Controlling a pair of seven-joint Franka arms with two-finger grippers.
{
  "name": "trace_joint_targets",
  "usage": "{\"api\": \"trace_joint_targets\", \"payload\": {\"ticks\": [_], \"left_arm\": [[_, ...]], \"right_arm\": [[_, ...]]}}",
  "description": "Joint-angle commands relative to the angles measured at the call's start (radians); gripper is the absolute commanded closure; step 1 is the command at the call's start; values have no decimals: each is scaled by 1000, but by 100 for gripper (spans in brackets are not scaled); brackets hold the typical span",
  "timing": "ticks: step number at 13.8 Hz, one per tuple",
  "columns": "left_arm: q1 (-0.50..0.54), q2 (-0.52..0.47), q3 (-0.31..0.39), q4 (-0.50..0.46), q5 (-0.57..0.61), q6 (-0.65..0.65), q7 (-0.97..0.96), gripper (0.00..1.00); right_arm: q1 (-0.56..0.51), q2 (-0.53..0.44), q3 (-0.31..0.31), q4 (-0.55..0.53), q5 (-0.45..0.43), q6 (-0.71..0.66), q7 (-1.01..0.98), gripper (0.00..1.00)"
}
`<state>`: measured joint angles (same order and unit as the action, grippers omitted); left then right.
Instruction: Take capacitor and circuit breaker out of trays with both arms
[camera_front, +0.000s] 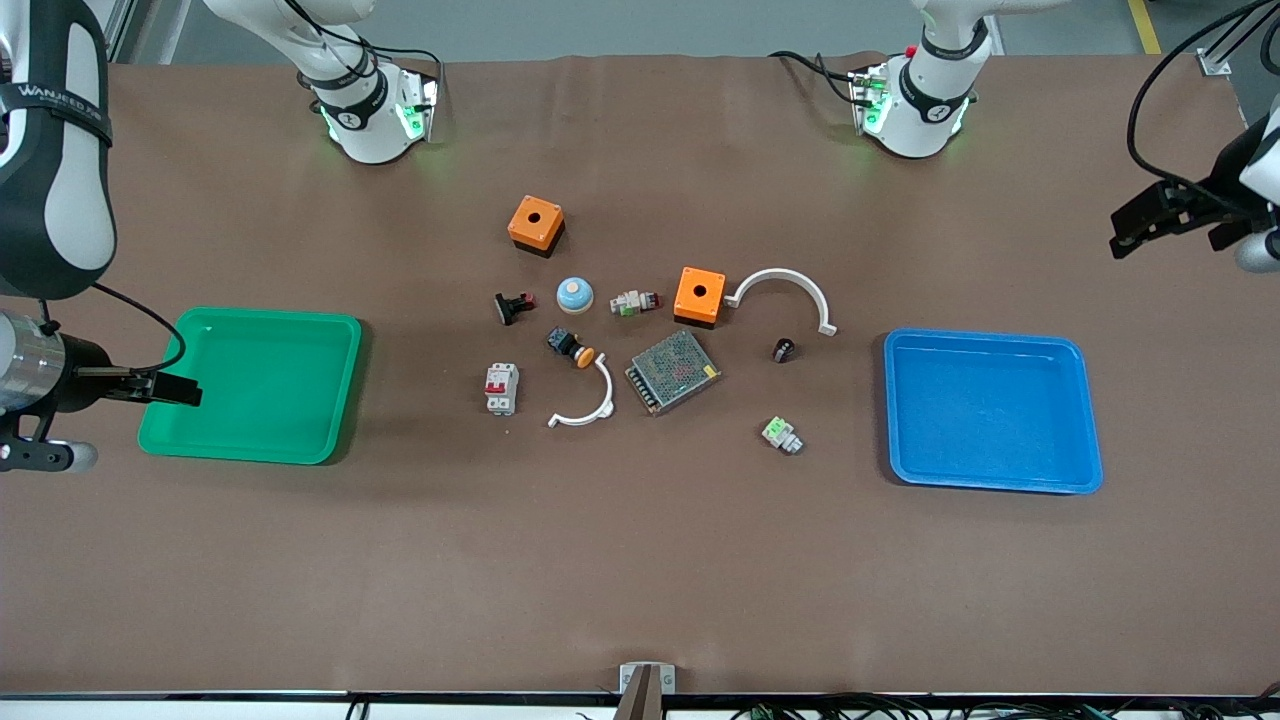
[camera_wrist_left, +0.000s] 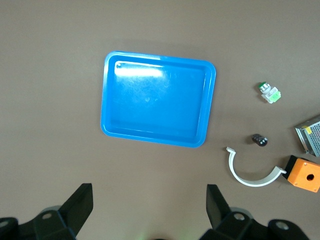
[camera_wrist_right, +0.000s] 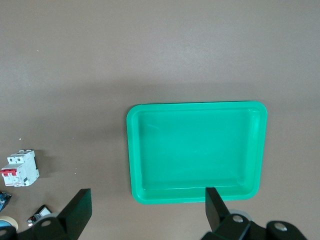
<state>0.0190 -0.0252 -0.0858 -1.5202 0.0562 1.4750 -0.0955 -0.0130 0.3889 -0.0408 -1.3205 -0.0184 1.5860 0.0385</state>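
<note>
The capacitor (camera_front: 783, 350), a tiny black cylinder, lies on the table between the white arc and the blue tray (camera_front: 985, 337); it also shows in the left wrist view (camera_wrist_left: 259, 139). The breaker (camera_front: 501, 387), a pale block with red levers, lies toward the green tray (camera_front: 270, 318); it also shows in the right wrist view (camera_wrist_right: 20, 168). My left gripper (camera_front: 1125, 235) is open and empty, high over the table's left-arm end, with the blue tray (camera_wrist_left: 104, 100) in its view. My right gripper (camera_front: 185, 392) is open and empty over the green tray's (camera_wrist_right: 131, 150) outer edge.
Mid-table lie two orange boxes (camera_front: 536, 224) (camera_front: 699, 295), a blue dome (camera_front: 575, 293), a black-and-red switch part (camera_front: 514, 306), an orange-capped button (camera_front: 571, 347), a mesh-topped box (camera_front: 673, 371), two white arcs (camera_front: 782, 273) (camera_front: 605, 400), and two grey-green parts (camera_front: 634, 301) (camera_front: 782, 434).
</note>
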Motion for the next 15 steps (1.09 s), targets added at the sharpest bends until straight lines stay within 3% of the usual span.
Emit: {"api": "trace_joint_targets", "payload": {"ticks": [1,4,9,15], "left_arm": [[-4,-51,7,-46,-16,2,55,0],[2,-62,0,-55,-16,4,56,0],[-7,-50,-18,-51,-22,27,46,0],[-2,-58,-43,-54,-22,22,37,0]], "right_arm": [[-15,-63,22,-51,3,-23,1,0],[-12,-125,25,-127,3,-15,-9,0],[28,-156,19,-132,2,-6,-11,0],[2,-206,21,-152,3,-57,-14,0]]}}
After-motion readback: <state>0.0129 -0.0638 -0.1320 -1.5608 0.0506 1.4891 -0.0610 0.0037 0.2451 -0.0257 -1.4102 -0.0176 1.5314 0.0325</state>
